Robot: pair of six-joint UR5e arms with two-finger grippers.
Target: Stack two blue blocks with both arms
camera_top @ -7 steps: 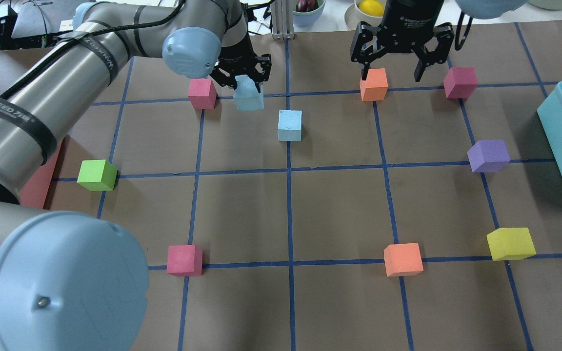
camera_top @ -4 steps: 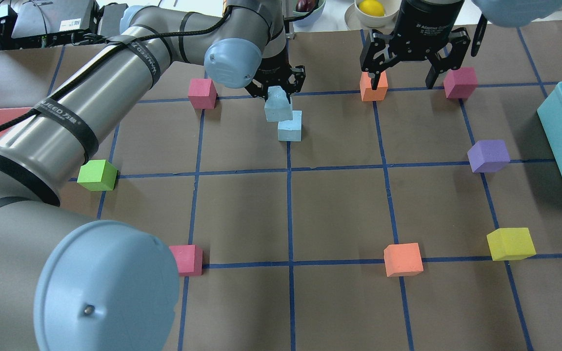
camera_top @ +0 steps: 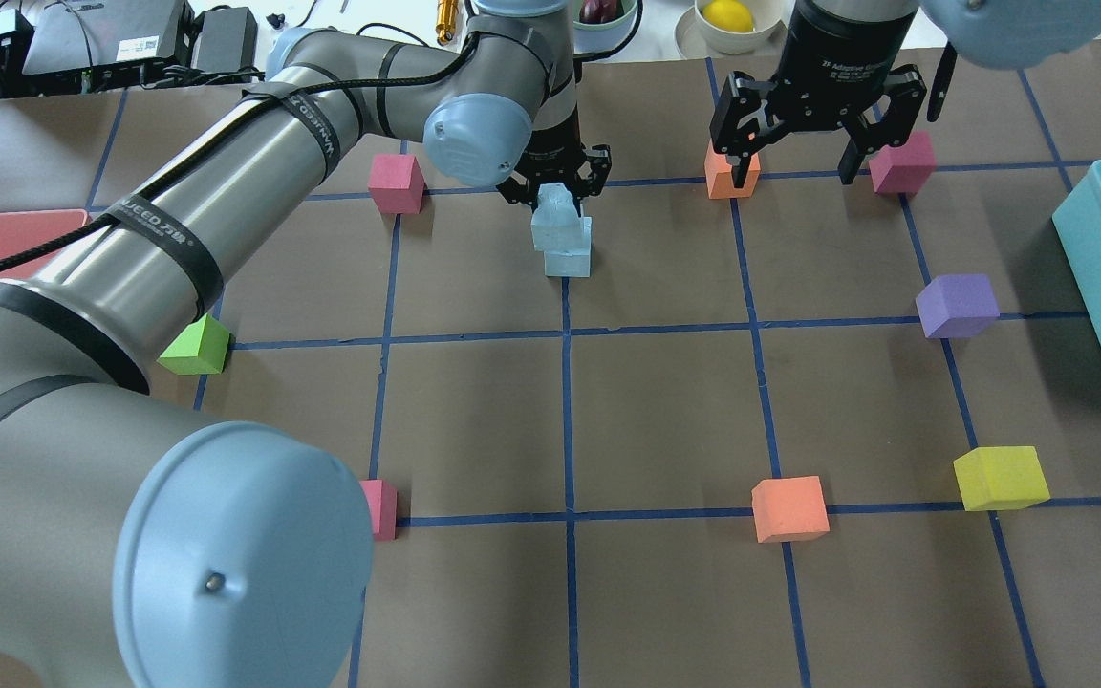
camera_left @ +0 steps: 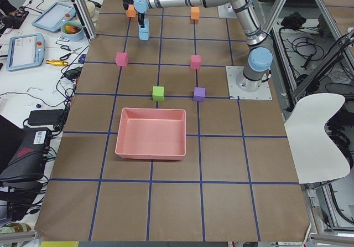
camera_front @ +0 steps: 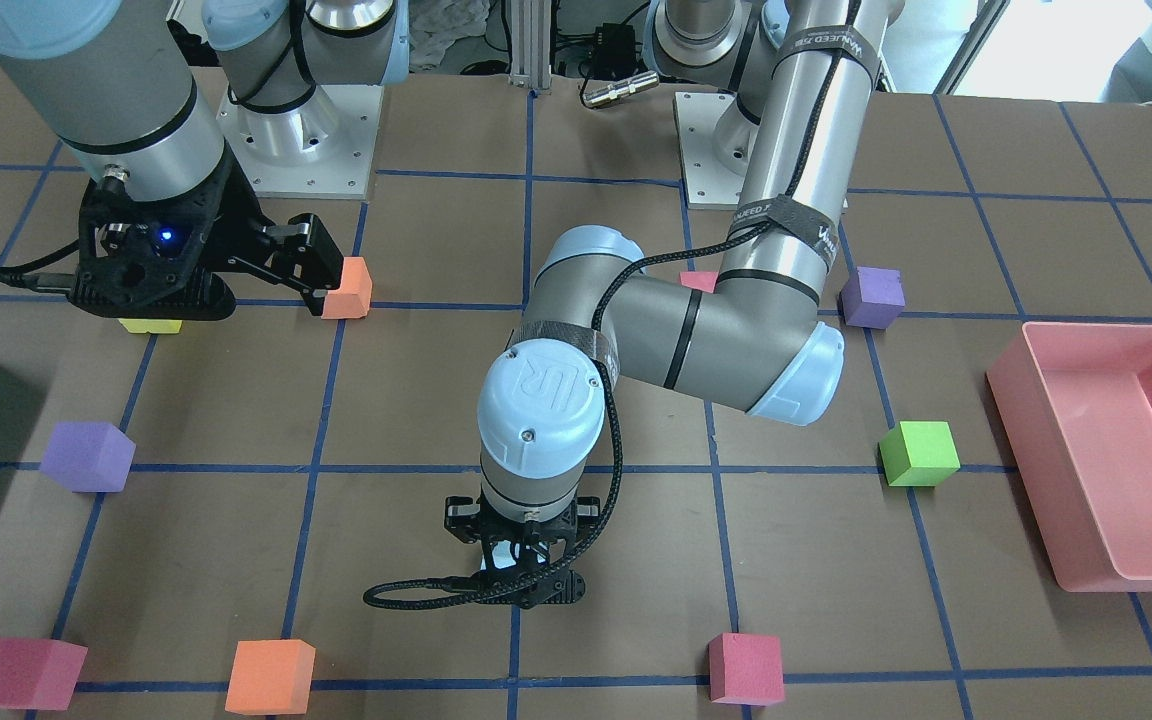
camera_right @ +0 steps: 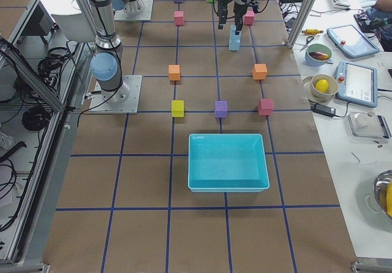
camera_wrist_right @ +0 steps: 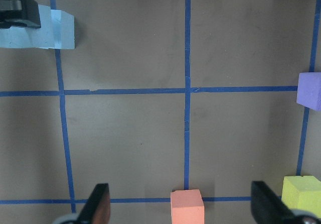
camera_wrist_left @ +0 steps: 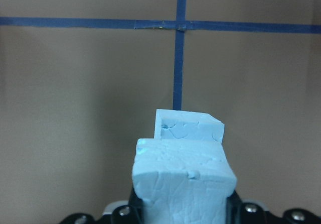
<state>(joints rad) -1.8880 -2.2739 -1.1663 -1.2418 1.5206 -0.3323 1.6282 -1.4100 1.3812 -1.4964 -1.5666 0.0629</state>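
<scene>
Brown table (camera_top: pixel 665 411), blue tape grid. One blue block (camera_top: pixel 550 218) is gripped in the left claw (camera_top: pixel 555 194), over the other blue block (camera_top: pixel 572 263) at far centre, slightly offset; contact unclear. Right claw (camera_top: pixel 797 175) is held open, empty. Placing step judged; squaring up, lowering and release are called for.

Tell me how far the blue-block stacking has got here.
Done: the left gripper has its jaws shut on the held blue block, raised off the table. In hand: it hangs over the second blue block, offset toward one corner in the left wrist view; whether they touch cannot be told. Left: line up, set down, release. The right gripper hangs open and empty, off to the side.
</scene>
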